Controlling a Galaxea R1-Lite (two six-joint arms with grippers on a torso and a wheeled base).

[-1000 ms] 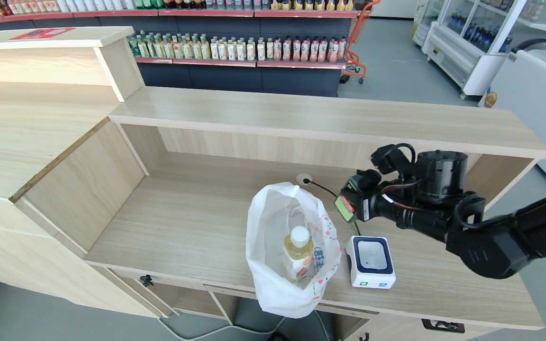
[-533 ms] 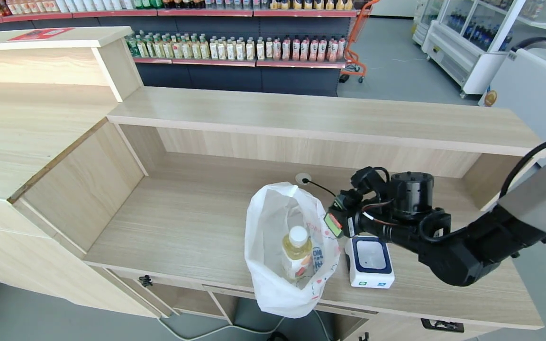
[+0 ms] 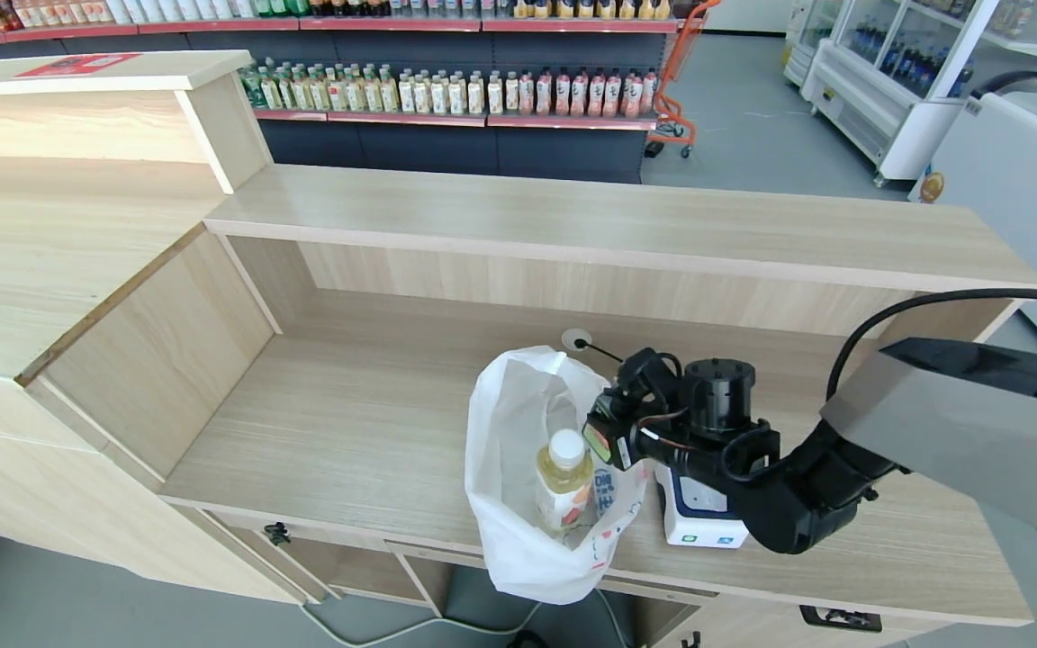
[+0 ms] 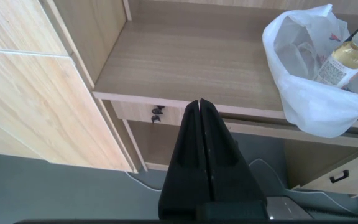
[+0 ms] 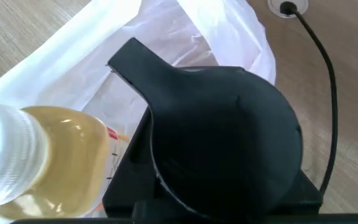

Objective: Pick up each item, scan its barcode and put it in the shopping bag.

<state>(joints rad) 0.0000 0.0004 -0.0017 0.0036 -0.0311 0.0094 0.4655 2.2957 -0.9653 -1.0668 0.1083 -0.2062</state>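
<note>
A white shopping bag (image 3: pixel 518 531) stands open at the counter's front edge, also seen in the left wrist view (image 4: pixel 303 93) and the right wrist view (image 5: pixel 185 25). A yellow drink bottle (image 3: pixel 565 481) with a white cap stands inside it. My right gripper (image 3: pixel 613 441) hangs at the bag's right rim, shut on a dark item with a green and red label (image 3: pixel 599 443). That item (image 5: pixel 222 137) blocks the fingers in the right wrist view, with the bottle (image 5: pixel 48 162) just beside it. My left gripper (image 4: pixel 199 115) is shut and holds nothing, raised in front of the counter.
A white barcode scanner (image 3: pixel 703 526) sits right of the bag, partly under my right arm. Its black cable (image 5: pixel 322 68) runs to a grommet (image 3: pixel 576 339) in the wooden counter (image 3: pixel 347 423). A raised ledge (image 3: pixel 617 225) backs the counter.
My right arm has moved left and down with the item, from above and behind the scanner to the bag's right rim. The bag and bottle have stayed put.
</note>
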